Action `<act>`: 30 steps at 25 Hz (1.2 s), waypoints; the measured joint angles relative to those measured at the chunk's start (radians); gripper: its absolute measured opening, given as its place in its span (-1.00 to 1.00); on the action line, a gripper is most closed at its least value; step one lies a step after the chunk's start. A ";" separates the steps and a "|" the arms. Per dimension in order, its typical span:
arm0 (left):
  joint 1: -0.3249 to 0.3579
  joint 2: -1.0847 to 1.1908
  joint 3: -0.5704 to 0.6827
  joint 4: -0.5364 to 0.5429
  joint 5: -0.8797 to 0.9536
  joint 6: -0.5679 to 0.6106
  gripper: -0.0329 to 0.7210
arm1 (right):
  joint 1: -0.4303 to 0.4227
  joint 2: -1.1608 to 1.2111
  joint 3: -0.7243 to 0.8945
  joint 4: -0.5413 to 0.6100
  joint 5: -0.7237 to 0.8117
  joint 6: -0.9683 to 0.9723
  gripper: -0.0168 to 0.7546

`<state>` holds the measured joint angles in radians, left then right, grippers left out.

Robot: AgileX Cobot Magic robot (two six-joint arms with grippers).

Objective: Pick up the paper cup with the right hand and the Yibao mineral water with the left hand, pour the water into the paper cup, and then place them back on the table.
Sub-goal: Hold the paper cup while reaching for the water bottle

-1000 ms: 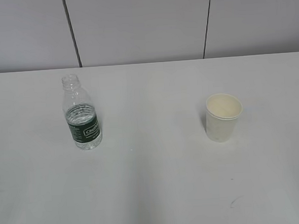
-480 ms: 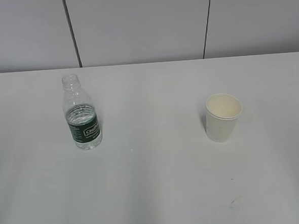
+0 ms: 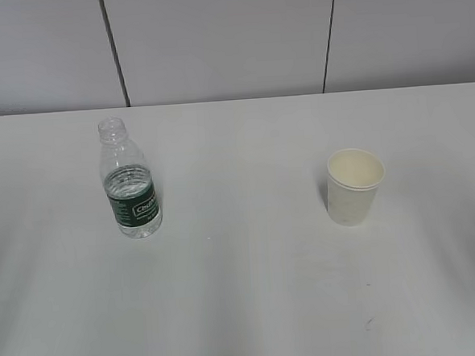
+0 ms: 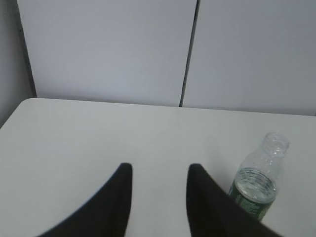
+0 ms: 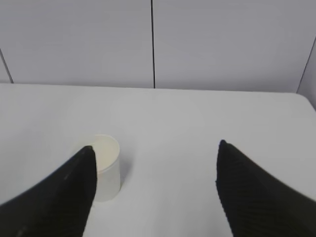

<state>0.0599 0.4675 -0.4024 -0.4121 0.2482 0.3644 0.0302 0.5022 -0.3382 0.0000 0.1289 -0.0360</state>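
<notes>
Pincer on my right hand (image 5: 153, 163) gapes wide, empty; the paper cup (image 5: 106, 168) stands upright just ahead of its left finger. My left pincer (image 4: 159, 190), parted and empty, has the Yibao mineral water (image 4: 256, 187) ahead-right on the tabletop (image 3: 252, 290)

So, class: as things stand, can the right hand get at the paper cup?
Probably yes. The right wrist view shows the right pincer open wide, with the paper cup upright just past its left finger. Only bare table surrounds the cup, so a small shift left should line it up.
</notes>
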 joint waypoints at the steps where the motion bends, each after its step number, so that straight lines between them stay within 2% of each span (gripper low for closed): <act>1: 0.000 0.005 0.022 -0.007 -0.027 0.002 -0.27 | 0.000 0.018 0.018 0.006 -0.029 0.000 0.56; 5: -0.007 0.036 0.098 -0.035 -0.091 0.004 -0.27 | 0.000 0.110 0.053 0.013 -0.081 0.000 0.56; 8: -0.047 0.068 0.129 -0.038 -0.151 0.004 -0.27 | 0.000 0.159 0.053 0.013 -0.103 0.000 0.56; 11: -0.120 0.119 0.148 -0.044 -0.227 0.004 -0.27 | 0.000 0.212 0.053 0.015 -0.137 0.002 0.56; 18: -0.359 0.300 0.209 -0.027 -0.514 0.004 -0.27 | 0.000 0.343 0.053 0.015 -0.245 0.002 0.56; 20: -0.406 0.351 0.224 -0.025 -0.582 0.004 -0.27 | 0.000 0.375 0.053 0.015 -0.277 0.002 0.56; 23: -0.441 0.416 0.228 -0.021 -0.672 0.001 -0.27 | 0.000 0.424 0.053 0.015 -0.317 0.002 0.56; 26: -0.447 0.488 0.228 0.032 -0.743 -0.047 -0.27 | 0.000 0.474 0.053 0.013 -0.354 0.002 0.56; 30: -0.447 0.621 0.228 0.213 -0.844 -0.196 -0.27 | 0.000 0.553 0.053 0.006 -0.439 0.002 0.56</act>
<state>-0.3874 1.0889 -0.1743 -0.1993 -0.5956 0.1682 0.0302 1.0547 -0.2856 0.0064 -0.3096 -0.0342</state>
